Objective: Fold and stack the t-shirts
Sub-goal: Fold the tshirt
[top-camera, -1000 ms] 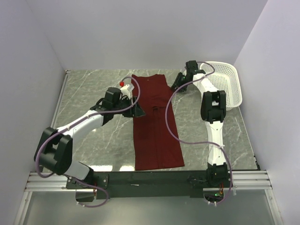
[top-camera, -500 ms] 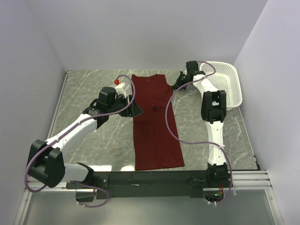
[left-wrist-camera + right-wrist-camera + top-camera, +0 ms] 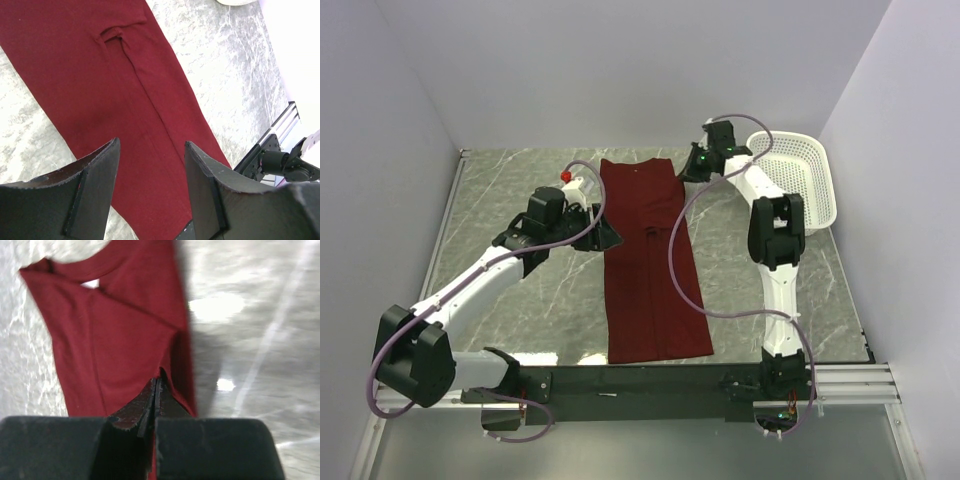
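Since a moment ago the right arm has swung left, away from the white basket (image 3: pixel 812 190), and its right hand (image 3: pixel 156 386) has snapped shut. The tips now meet on the right edge of the t-shirt (image 3: pixel 650 270), up by the collar end. From where I stand a small nip of cloth looks caught between them.

That maroon shirt lies flat on the desk (image 3: pixel 510 190), already narrowed to a long strip. Its long axis runs from the far side straight toward the arm bases, midway between the two arms.

Across from it, the left hand (image 3: pixel 151 150) hangs over the strip's left edge with its fingers moderately wide and nothing in them. It sits somewhat nearer the bases than the right one does. I'd guess it must go toward the far corner to match before the end can be folded over.
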Tool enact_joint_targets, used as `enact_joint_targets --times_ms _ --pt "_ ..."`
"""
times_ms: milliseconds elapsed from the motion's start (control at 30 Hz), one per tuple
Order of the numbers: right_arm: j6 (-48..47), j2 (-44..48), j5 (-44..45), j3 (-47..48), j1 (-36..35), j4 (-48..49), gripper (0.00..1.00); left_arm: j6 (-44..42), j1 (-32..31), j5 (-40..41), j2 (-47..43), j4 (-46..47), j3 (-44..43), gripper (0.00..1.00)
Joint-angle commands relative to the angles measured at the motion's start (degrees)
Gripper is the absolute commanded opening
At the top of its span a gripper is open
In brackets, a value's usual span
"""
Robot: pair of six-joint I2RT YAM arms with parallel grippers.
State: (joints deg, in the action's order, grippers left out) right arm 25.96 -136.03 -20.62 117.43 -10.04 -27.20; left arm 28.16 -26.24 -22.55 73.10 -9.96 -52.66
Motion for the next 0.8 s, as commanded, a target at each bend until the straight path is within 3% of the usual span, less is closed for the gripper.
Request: enact_joint_targets --times_ms 0,633,767 --pt "-4.24 4.72 3.74 0.26 -3.48 2.32 0.00 -0.13 -0.22 0.66 -2.35 0.38 0.54 0.60" --pt "-24.53 8.23 16.93 -3.70 -16.40 -0.04 0.00 0.23 -0.22 0.57 -3.05 0.29 0.99 0.60" --pt "-29.02 6.13 16.23 -0.45 -19.83 -5.55 0.14 0.31 -0.22 1.01 -3.31 -0.24 0.72 0.60"
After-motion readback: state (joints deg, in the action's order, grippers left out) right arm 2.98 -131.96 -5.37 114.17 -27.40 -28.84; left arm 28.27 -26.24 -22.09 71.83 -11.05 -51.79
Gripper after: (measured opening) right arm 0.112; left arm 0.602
